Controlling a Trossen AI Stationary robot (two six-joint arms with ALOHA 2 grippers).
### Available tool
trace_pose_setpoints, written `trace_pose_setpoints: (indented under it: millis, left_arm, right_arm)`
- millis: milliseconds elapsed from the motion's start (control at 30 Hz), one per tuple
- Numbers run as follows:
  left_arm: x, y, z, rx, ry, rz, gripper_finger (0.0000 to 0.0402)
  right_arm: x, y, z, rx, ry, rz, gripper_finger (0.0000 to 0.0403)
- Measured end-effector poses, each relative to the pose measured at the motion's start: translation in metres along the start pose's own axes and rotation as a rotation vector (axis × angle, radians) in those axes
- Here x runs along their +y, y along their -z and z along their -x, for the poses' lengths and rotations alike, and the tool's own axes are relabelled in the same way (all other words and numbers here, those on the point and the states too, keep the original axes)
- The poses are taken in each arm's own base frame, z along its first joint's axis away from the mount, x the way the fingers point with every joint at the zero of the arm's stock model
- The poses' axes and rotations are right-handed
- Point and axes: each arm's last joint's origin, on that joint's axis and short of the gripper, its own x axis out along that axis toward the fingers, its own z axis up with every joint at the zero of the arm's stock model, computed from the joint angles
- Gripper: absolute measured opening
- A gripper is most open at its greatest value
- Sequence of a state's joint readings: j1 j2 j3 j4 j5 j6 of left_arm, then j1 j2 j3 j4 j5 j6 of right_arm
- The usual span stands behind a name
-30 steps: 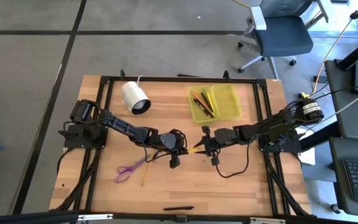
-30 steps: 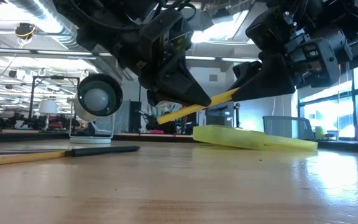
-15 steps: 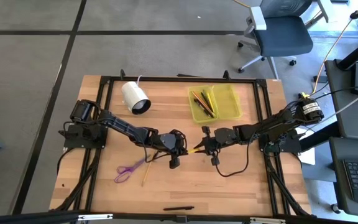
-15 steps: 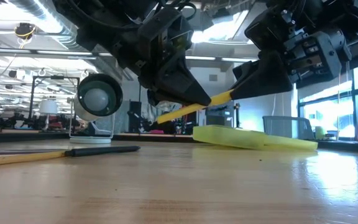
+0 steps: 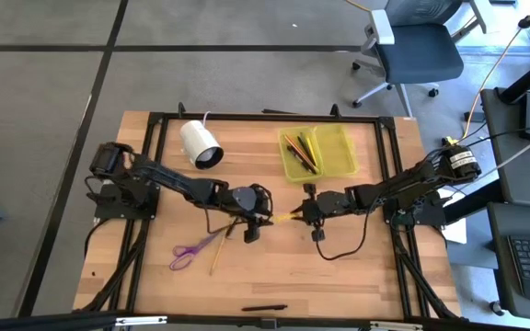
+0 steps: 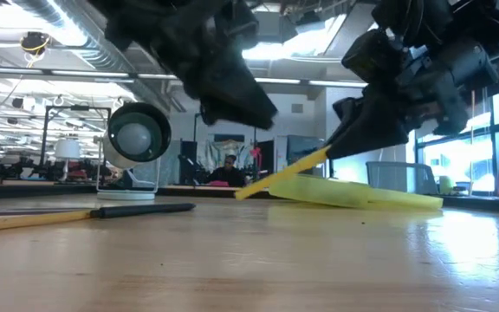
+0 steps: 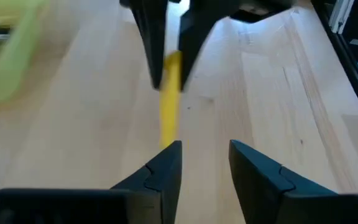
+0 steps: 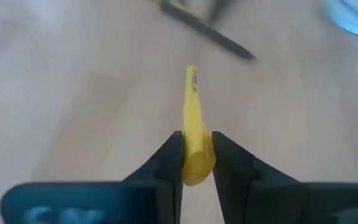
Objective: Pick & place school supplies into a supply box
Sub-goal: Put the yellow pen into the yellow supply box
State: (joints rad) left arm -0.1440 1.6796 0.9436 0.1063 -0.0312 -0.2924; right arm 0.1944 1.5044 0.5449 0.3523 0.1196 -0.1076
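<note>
1. Clamping a yellow pencil (image 8: pixel 193 124) above mid-table, near the supply box (image 5: pixel 319 152): right gripper (image 8: pixel 195 163).
2. Facing it, fingers apart and empty: left gripper (image 7: pixel 204 163).

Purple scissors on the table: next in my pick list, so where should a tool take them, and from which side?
The purple scissors lie flat near the left tool, which is open. Probably grip across the narrow blades, descending from above; the looped handles seem too wide.

Overhead camera looks straight down on the wooden table (image 5: pixel 339 267); a table-level camera looks across it; both wrist cameras share the thin yellow pencil (image 7: pixel 169 106).
</note>
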Motion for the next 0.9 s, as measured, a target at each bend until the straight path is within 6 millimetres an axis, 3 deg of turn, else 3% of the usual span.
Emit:
trace_pose_setpoints:
  millis: [167, 433, 733, 900]
  left_arm:
    - [0.002, -0.008, 0.026, 0.000, -0.097, 0.014, 0.0128]
    - [0.005, 0.005, 0.034, 0.128, -0.193, 0.163, 0.0129]
    - [0.013, 0.027, 0.033, 0.197, -0.254, 0.339, 0.0123]
    - [0.014, 0.037, 0.032, 0.221, -0.265, 0.378, 0.0124]
  right_arm:
    - [-0.010, -0.008, 0.020, 0.019, 0.238, 0.001, 0.0070]
    - [-0.040, -0.015, 0.058, 0.052, 0.592, -0.055, 0.0071]
    - [-0.093, 0.009, 0.053, 0.153, 0.646, -0.244, 0.0073]
    - [-0.112, 0.021, 0.046, 0.189, 0.653, -0.292, 0.0074]
